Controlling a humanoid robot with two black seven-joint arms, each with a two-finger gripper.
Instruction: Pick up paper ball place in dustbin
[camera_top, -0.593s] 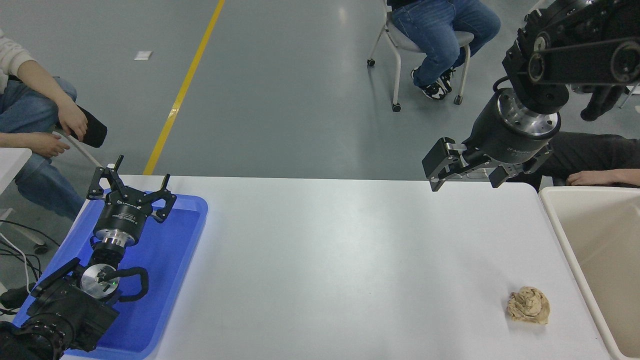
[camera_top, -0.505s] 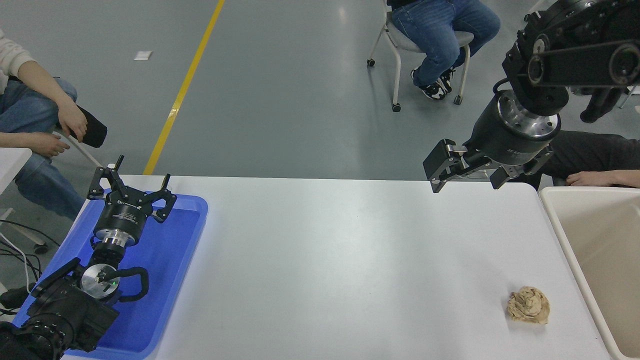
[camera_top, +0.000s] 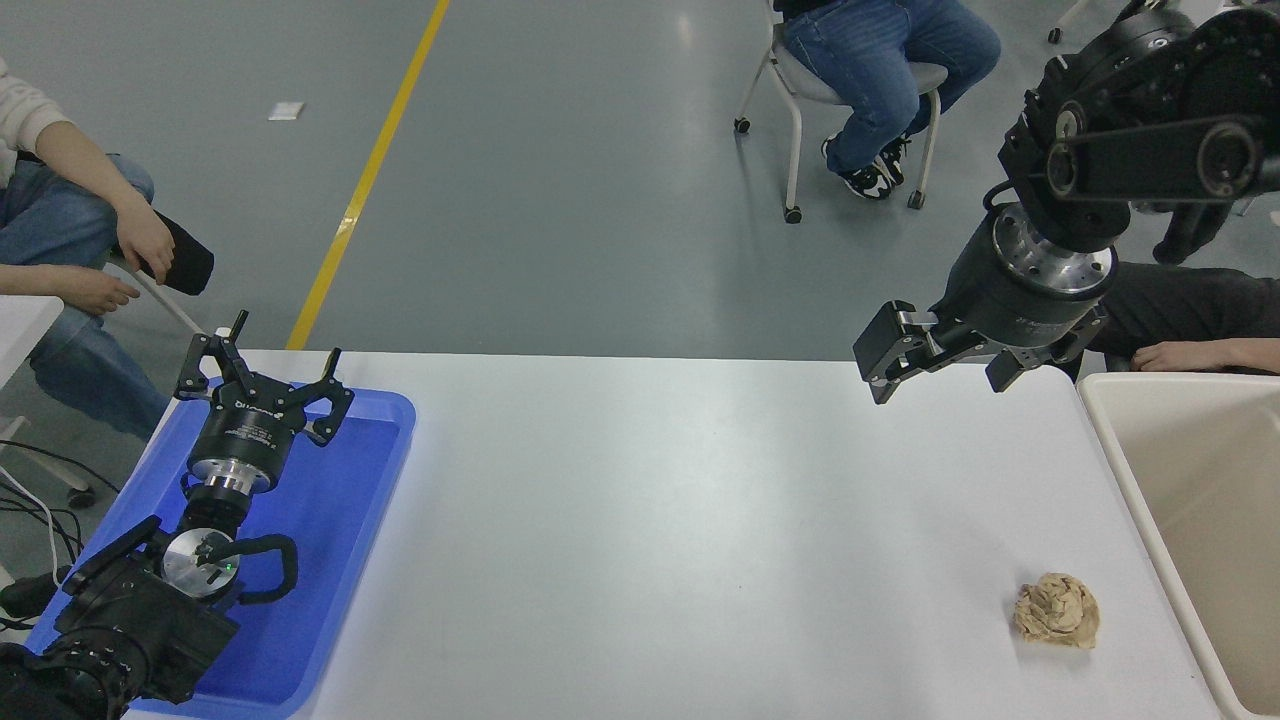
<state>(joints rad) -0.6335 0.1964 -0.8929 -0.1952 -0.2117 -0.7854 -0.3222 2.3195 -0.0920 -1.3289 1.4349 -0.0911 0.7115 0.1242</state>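
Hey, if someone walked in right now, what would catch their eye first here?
Probably the right pincer, open, raised over the table's far right edge. Then the paper ball lying alone near the front right, beside the dustbin. The left pincer sits over the blue tray.

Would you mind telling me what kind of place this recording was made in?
Probably a lab or workshop hall: grey floor with a yellow line, a wheeled chair with a person seated, and a white table set up for a robot.

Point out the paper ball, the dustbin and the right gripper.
paper ball (camera_top: 1057, 611), head view, middle of the wad.
dustbin (camera_top: 1108, 428), head view, its left rim.
right gripper (camera_top: 945, 364), head view, midway between fingertips.
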